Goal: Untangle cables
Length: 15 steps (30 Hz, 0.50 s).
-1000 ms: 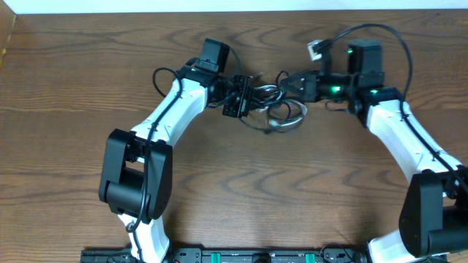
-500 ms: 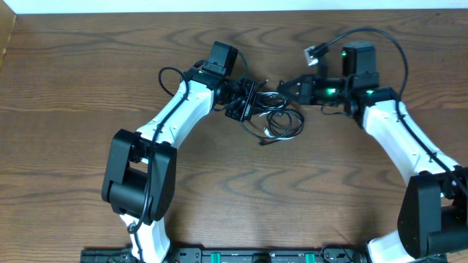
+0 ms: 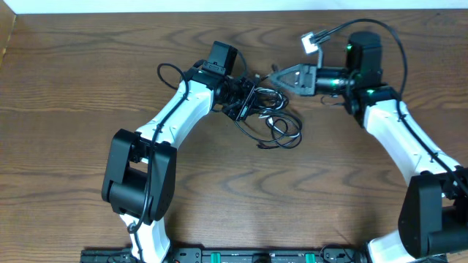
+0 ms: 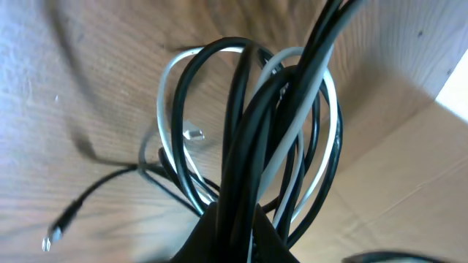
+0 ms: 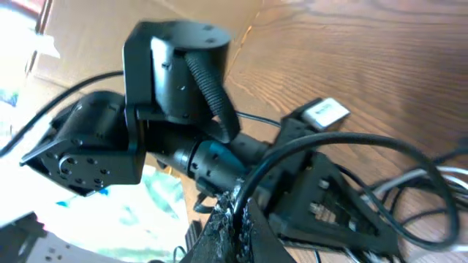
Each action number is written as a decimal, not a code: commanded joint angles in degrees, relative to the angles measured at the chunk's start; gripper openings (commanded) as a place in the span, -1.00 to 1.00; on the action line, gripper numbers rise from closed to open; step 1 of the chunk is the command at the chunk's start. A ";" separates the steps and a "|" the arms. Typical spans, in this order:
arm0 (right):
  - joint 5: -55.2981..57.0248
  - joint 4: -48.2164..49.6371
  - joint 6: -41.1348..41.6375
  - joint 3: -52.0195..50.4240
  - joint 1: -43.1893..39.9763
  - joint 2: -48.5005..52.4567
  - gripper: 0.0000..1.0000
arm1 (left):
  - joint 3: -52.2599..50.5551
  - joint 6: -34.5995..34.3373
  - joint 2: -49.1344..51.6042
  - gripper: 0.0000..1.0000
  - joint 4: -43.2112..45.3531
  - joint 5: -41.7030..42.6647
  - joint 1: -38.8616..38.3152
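A tangle of thin black cables and one white cable [image 3: 274,120] hangs above the wooden table between the two arms. My left gripper [image 3: 247,98] is shut on a bundle of several black loops and the white one [image 4: 252,131], which hang lifted above the table. A small plug end [image 4: 53,235] lies at the lower left in the left wrist view. My right gripper [image 3: 281,79] is shut on a single black cable [image 5: 322,150] and holds it raised, close to the left gripper's body [image 5: 314,197].
The wooden table [image 3: 234,190] fills the overhead view. A white connector [image 3: 310,42] on the right arm's own wiring sits near the back edge. Cardboard [image 4: 409,190] shows beyond the table at the far side.
My right gripper has lifted a little with its cable. The tangle hangs slightly lower in the overhead view, still above the table. The left gripper has stayed nearly in place.
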 commanded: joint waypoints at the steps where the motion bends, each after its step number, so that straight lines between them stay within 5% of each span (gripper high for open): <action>1: -1.20 -1.20 0.20 0.85 -2.01 -1.36 -0.98 | -0.22 15.23 0.39 -0.85 -0.20 -0.35 -0.07; 6: -1.81 -1.49 -3.43 0.85 -3.58 -1.36 -0.98 | -0.22 36.30 0.39 -0.84 1.09 5.38 -0.07; 11: -1.86 -1.49 -4.17 0.85 -5.60 -1.36 -0.98 | -0.22 41.11 0.37 0.06 0.31 7.45 -0.07; 15: -1.90 -1.51 -4.72 0.85 -6.78 -1.36 -0.98 | 0.26 41.11 0.37 0.56 0.33 9.55 0.13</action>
